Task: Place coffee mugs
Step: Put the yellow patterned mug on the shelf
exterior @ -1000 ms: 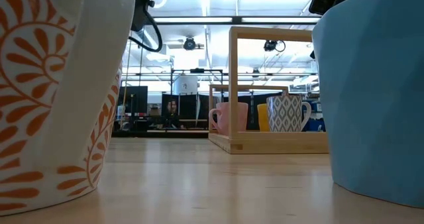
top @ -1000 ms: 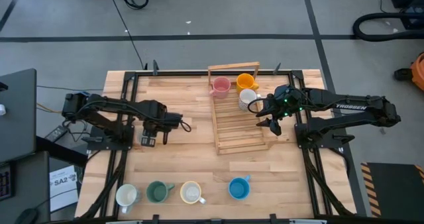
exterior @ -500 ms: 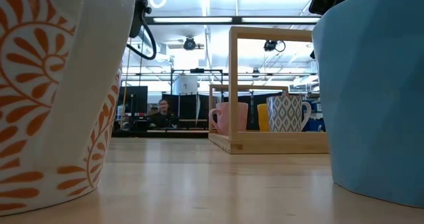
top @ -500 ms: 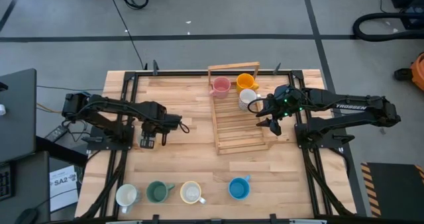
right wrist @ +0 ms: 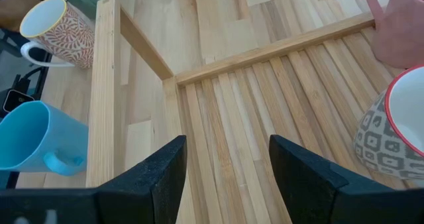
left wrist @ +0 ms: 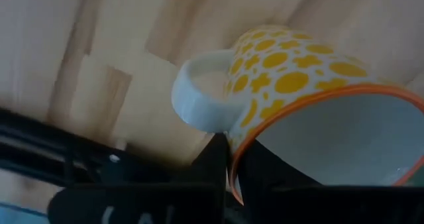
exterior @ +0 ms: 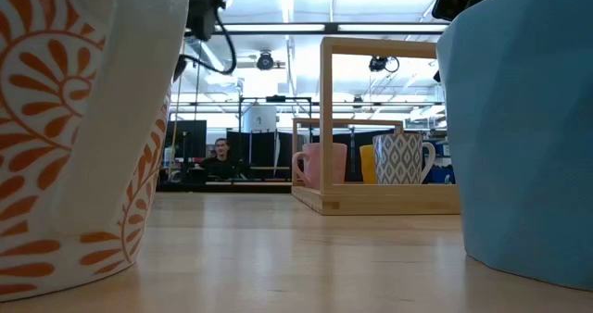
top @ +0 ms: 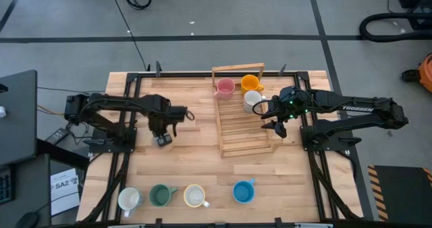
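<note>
My left gripper hangs over the table's left half, shut on a white mug with yellow dots and an orange rim. My right gripper is open above the slatted wooden rack, beside a grey-patterned white mug and touching nothing. That mug, a pink mug and an orange mug stand on their bases at the rack's far end. By the near edge stand a white mug, a green one, a cream leaf-patterned one and a blue one. My left gripper holds the dotted mug by its rim, close to the white handle. One finger is outside the wall and the other is inside the cup. The mug sits tilted in the hold with the wooden tabletop behind it.
The rack has a tall wooden frame at each end and a raised border. Its near slats are bare. Black rails run along both sides of the table. A person sits far behind the table.
My left gripper has turned and shut on the dotted mug. The right arm and the other mugs have stayed put.
</note>
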Robot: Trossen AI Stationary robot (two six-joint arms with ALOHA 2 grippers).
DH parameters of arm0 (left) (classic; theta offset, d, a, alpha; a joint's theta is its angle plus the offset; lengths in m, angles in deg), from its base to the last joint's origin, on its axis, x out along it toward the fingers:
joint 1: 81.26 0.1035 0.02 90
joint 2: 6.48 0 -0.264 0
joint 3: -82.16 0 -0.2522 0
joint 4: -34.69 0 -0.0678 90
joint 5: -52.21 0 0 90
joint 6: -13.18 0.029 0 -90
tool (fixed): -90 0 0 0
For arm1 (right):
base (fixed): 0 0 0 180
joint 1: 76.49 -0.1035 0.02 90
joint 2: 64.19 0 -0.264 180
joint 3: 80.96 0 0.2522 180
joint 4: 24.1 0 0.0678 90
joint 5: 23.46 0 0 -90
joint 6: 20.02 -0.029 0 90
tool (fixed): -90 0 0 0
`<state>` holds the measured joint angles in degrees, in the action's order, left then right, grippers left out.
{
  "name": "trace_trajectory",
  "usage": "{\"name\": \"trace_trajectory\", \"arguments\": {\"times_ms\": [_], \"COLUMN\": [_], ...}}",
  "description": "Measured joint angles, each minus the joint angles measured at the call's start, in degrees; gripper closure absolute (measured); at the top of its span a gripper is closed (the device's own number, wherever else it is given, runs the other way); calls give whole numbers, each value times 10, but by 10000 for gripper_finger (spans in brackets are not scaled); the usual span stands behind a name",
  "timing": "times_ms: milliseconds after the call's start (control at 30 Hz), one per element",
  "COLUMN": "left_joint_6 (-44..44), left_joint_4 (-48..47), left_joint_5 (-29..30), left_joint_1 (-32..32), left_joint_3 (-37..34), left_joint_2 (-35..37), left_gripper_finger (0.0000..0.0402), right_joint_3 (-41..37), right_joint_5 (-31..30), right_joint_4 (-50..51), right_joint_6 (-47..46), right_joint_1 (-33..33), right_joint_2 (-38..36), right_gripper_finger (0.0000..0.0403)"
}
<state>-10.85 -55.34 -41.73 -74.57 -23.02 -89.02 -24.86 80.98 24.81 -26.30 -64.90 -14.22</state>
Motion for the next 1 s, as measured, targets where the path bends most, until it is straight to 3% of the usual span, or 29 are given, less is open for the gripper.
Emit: {"name": "trace_trajectory", "arguments": {"times_ms": [333, 600, 1000], "left_joint_6": [-207, -323, -458], "left_joint_4": [90, 239, 413], "left_joint_5": [-3, -43, -45], "left_joint_1": [75, 115, 126], "left_joint_3": [80, 81, 81], "left_joint_2": [0, -8, -48], "left_gripper_finger": [372, 371, 371], "right_joint_3": [0, 0, 0], "right_joint_5": [0, 0, 0], "right_joint_4": [-47, -118, -229], "right_joint_6": [29, 111, 175], "right_joint_1": [0, 0, 0], "right_joint_2": [0, 0, 15], "right_gripper_finger": [183, 183, 183]}}
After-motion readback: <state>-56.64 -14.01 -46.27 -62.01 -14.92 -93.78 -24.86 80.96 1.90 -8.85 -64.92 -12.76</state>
